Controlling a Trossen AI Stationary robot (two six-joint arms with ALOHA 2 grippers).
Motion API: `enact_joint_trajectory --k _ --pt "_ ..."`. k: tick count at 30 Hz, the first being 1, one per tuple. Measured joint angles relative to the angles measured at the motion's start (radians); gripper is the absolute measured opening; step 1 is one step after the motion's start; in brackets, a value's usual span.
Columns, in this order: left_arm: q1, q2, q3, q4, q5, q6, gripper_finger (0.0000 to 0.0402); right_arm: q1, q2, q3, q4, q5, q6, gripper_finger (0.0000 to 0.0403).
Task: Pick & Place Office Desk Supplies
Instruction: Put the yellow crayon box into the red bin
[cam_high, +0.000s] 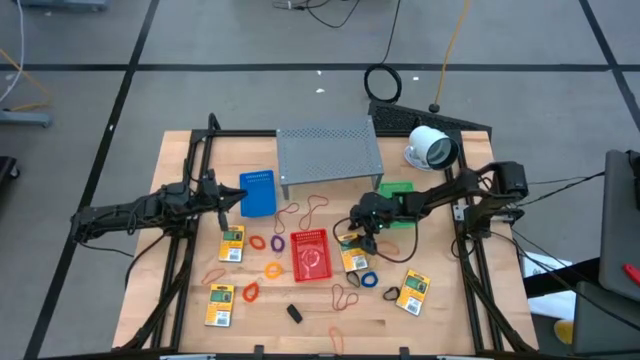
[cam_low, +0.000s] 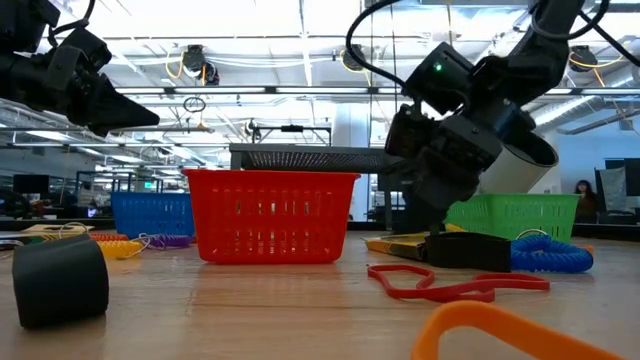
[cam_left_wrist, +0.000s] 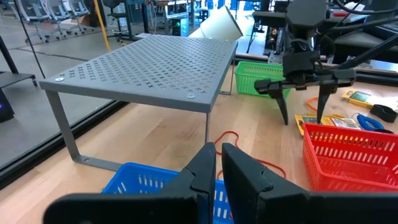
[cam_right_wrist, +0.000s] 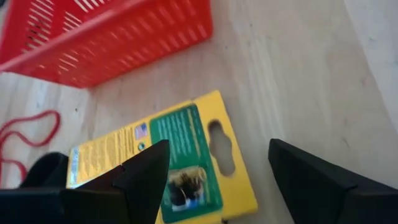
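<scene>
My right gripper (cam_high: 358, 238) (cam_right_wrist: 217, 167) is open and points down just above the wooden table. Its fingers stand on either side of the hang-hole end of a yellow packet with a green label (cam_right_wrist: 180, 158) (cam_high: 353, 259). The packet lies flat beside the red basket (cam_high: 310, 253). My left gripper (cam_high: 236, 197) (cam_left_wrist: 217, 163) is shut and empty, held high over the blue basket (cam_high: 258, 192). Other yellow packets (cam_high: 232, 243) (cam_high: 220, 304) (cam_high: 413, 291), coloured rubber bands (cam_high: 273, 270) (cam_high: 369, 278) (cam_high: 277, 242) and a black clip piece (cam_high: 295, 313) lie flat on the table.
The grey perforated shelf (cam_high: 328, 150) stands at the far middle, with a green basket (cam_high: 395, 190) and a white round device (cam_high: 432, 147) to its right. Black frame rails (cam_high: 190, 250) (cam_high: 470, 250) run along both sides of the table. A red band (cam_low: 455, 285) lies near the front.
</scene>
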Motion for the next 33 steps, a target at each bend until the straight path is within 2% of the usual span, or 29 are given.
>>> enact_joint_trajectory --k 6,13,20,24,30,33 --pt "0.000 0.000 0.000 0.000 0.000 0.002 0.0035 0.001 0.017 0.000 0.032 -0.041 0.028 0.0263" --pt "0.000 0.000 0.000 0.000 0.000 0.002 0.0035 -0.001 0.020 0.000 0.013 -0.185 0.086 0.0243" --pt "0.000 0.000 0.000 0.000 0.000 0.000 0.0035 0.001 0.020 -0.002 0.007 -0.197 0.094 0.0211" --pt "0.000 0.000 0.000 0.000 0.000 0.000 0.0035 0.001 0.021 -0.002 -0.005 -0.196 0.065 0.0159" --pt "0.000 0.000 0.000 0.000 -0.001 0.000 0.0035 0.002 0.022 -0.004 -0.018 -0.245 -0.035 0.0019" --pt "0.000 0.000 0.000 0.000 -0.001 0.000 0.0035 0.009 0.018 -0.004 -0.010 -0.180 -0.053 0.0008"
